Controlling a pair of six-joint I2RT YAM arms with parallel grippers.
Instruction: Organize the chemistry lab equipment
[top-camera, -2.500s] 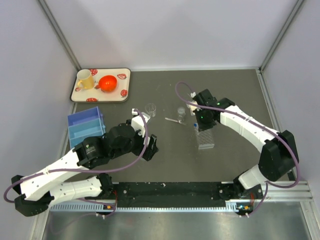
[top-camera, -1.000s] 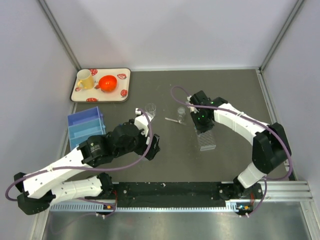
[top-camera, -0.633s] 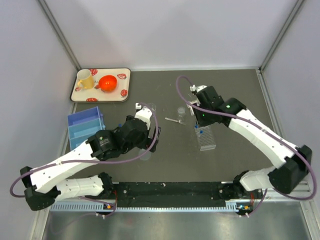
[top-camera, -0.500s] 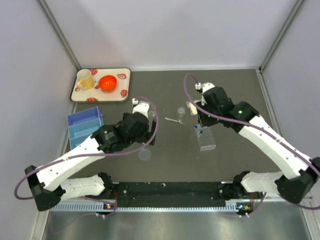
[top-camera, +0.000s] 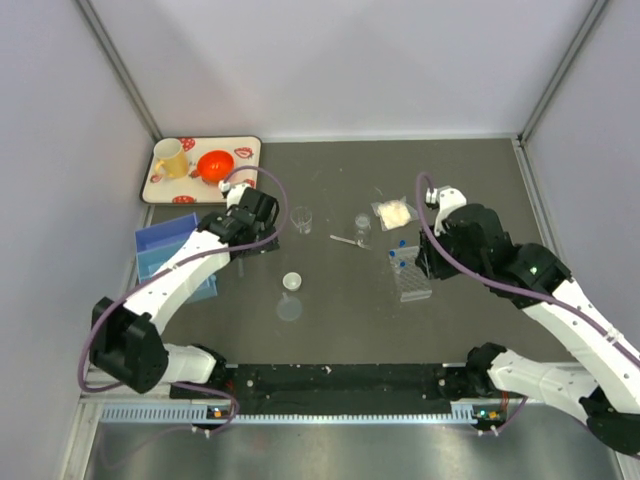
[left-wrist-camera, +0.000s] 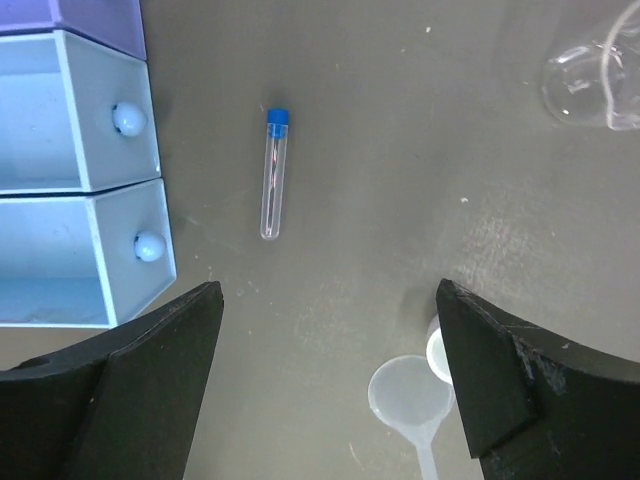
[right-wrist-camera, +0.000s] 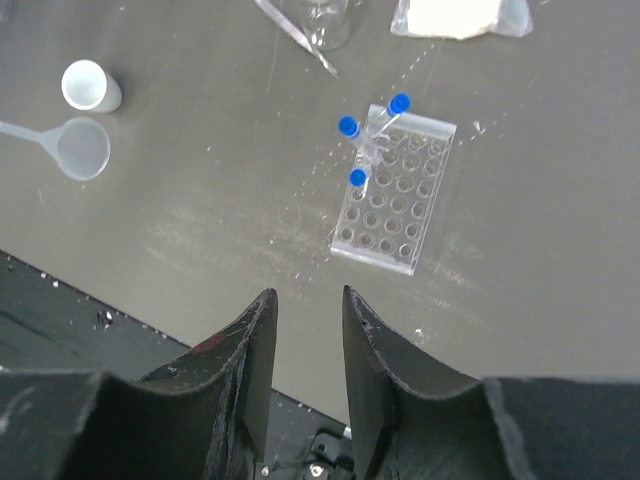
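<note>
Dark grey tabletop (top-camera: 340, 180) | left gripper (left-wrist-camera: 328, 300) fingers spread wide, empty | blue-capped tube (left-wrist-camera: 273, 175) lies flat ahead, just beside blue bins (left-wrist-camera: 60, 190) | right gripper (right-wrist-camera: 305, 300) fingers narrowly parted, seemingly empty | tube rack (right-wrist-camera: 392, 188) ahead holds three racked tubes (right-wrist-camera: 347, 127)

LINKS: white moulded shells, left arm (top-camera: 185, 265), right arm (top-camera: 575, 315) | JOINTS: rounded black housings | CABLING: purple cable (top-camera: 284, 205) looped along each arm | FINGERS: matte black, wedge-shaped fingers (left-wrist-camera: 130, 400)
</note>
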